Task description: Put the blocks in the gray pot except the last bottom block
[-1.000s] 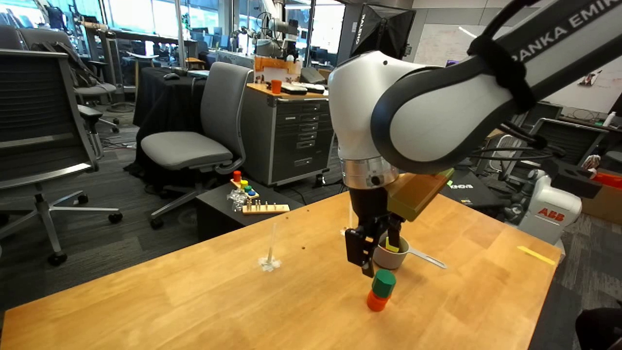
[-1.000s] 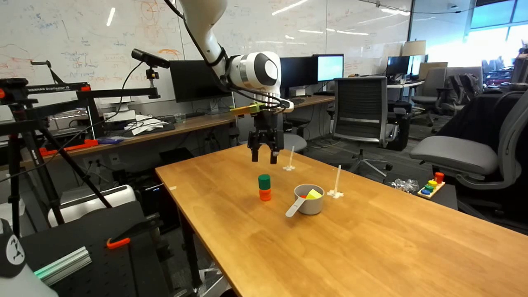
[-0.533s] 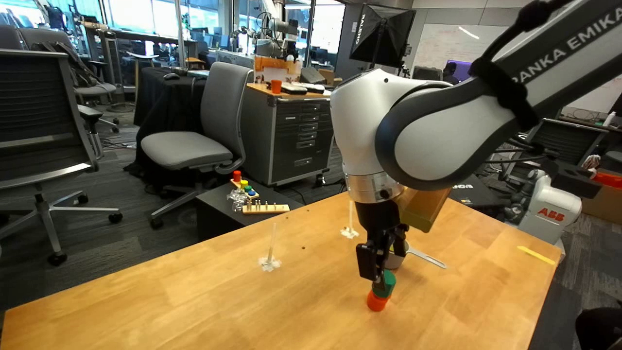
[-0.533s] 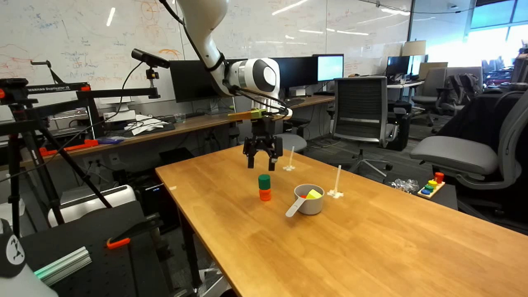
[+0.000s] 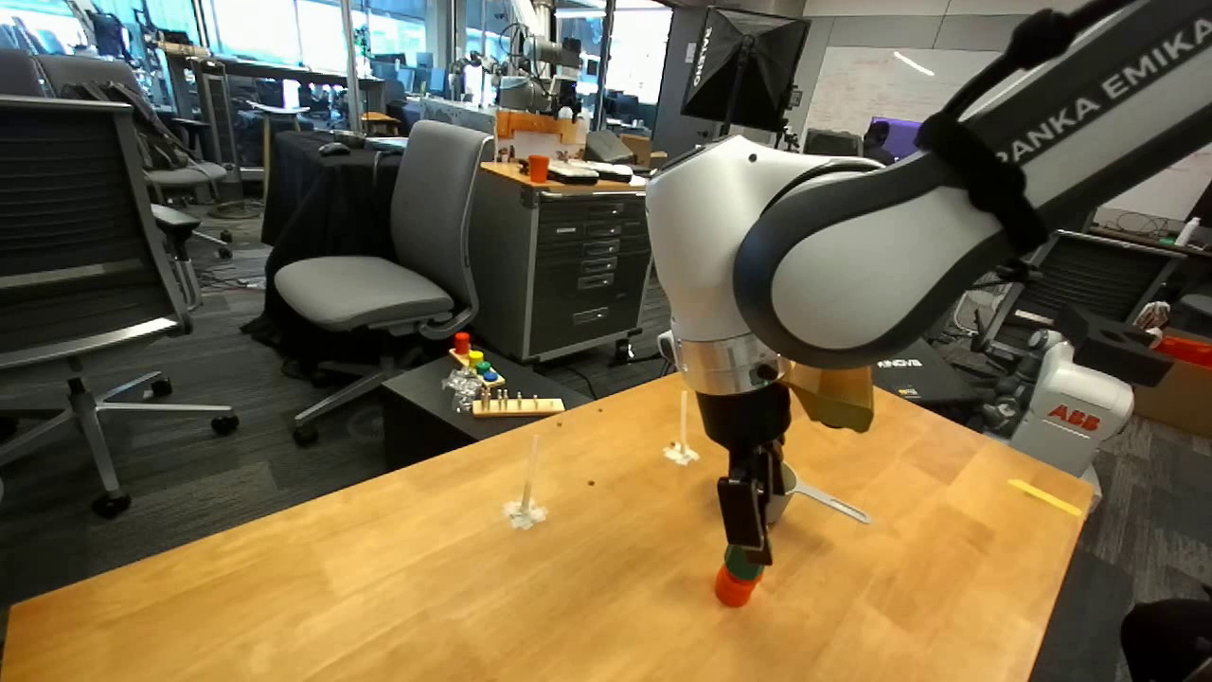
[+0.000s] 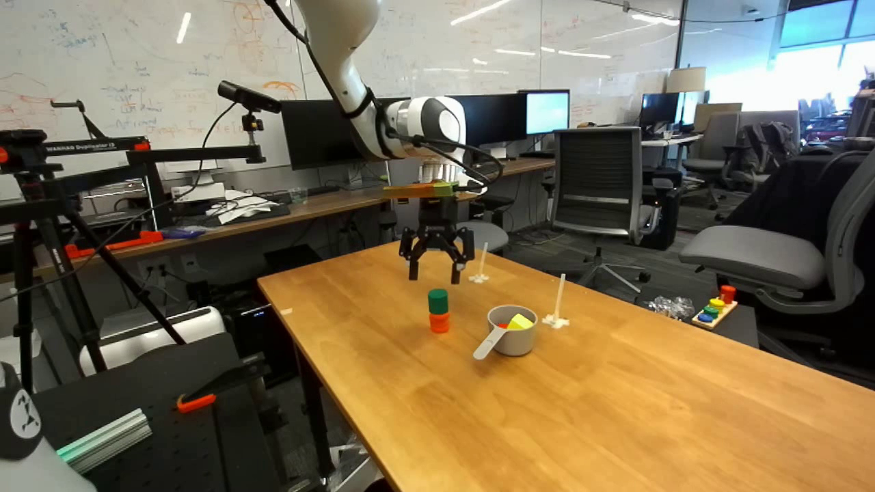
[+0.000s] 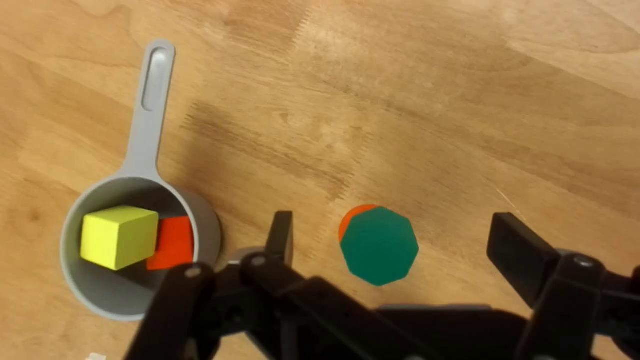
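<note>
the desk (image 6: 615,403) spreads beneath my hand (image 6: 435,278), whose fingers stand wide apart, holding nothing. lower, off past one finger, sits the gray pot (image 6: 517,344). below, between my fingers in the wrist view, the green block (image 7: 380,246) stands on the orange-red block (image 6: 439,323). the yellow block (image 7: 118,237) and red block (image 7: 173,244) lie in the pot. the step, i judge, is fetching green: i should lower, close on it alone, leave orange-red standing.
</note>
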